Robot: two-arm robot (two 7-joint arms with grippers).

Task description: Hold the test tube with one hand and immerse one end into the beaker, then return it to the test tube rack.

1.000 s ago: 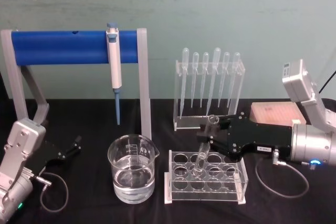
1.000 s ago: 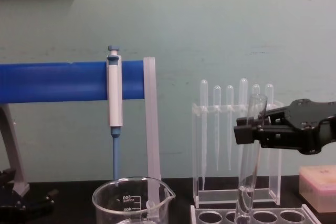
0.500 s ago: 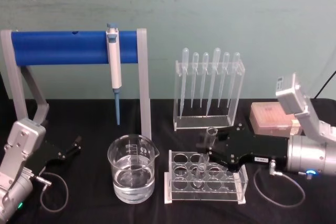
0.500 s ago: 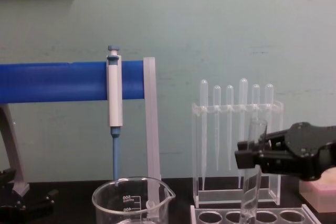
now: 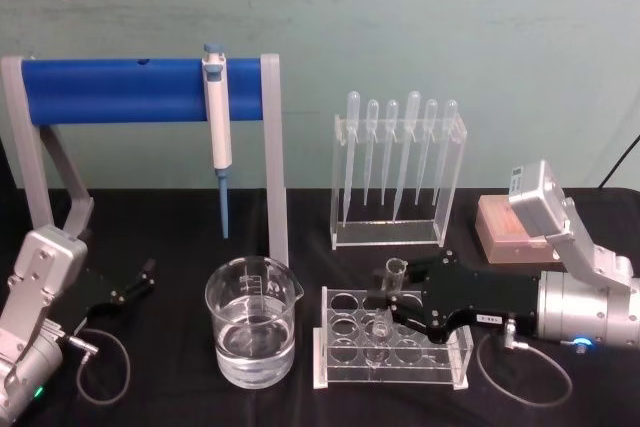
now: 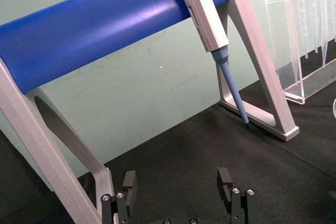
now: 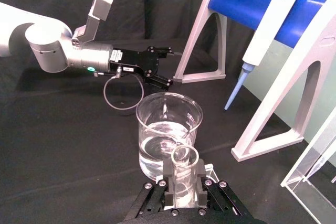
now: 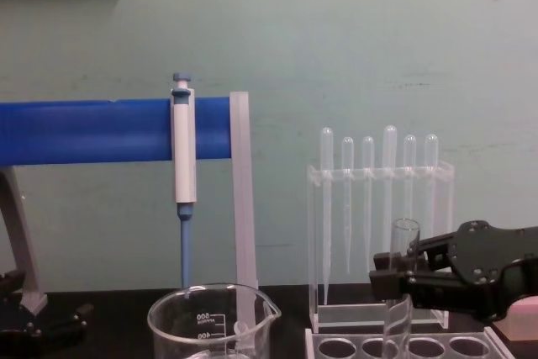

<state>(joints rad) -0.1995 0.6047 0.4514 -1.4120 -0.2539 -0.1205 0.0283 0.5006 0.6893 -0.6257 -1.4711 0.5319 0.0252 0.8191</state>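
A scuffed pale green painted wall [image 5: 420, 17] rises directly behind the black cloth-covered table [image 5: 170, 232].

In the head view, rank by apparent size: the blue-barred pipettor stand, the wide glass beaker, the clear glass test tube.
1. Blue-barred pipettor stand, largest.
2. Wide glass beaker.
3. Clear glass test tube, smallest.

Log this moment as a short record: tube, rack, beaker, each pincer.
tube: clear glass, upright, lower end down in a rack hole, rim above the rack
rack: clear, with round holes, right of the beaker
beaker: glass, partly filled with clear liquid, standing apart from the tube
right pincer: shut on the tube near its top, over the rack
left pincer: open, parked low at the table's left, holding nothing
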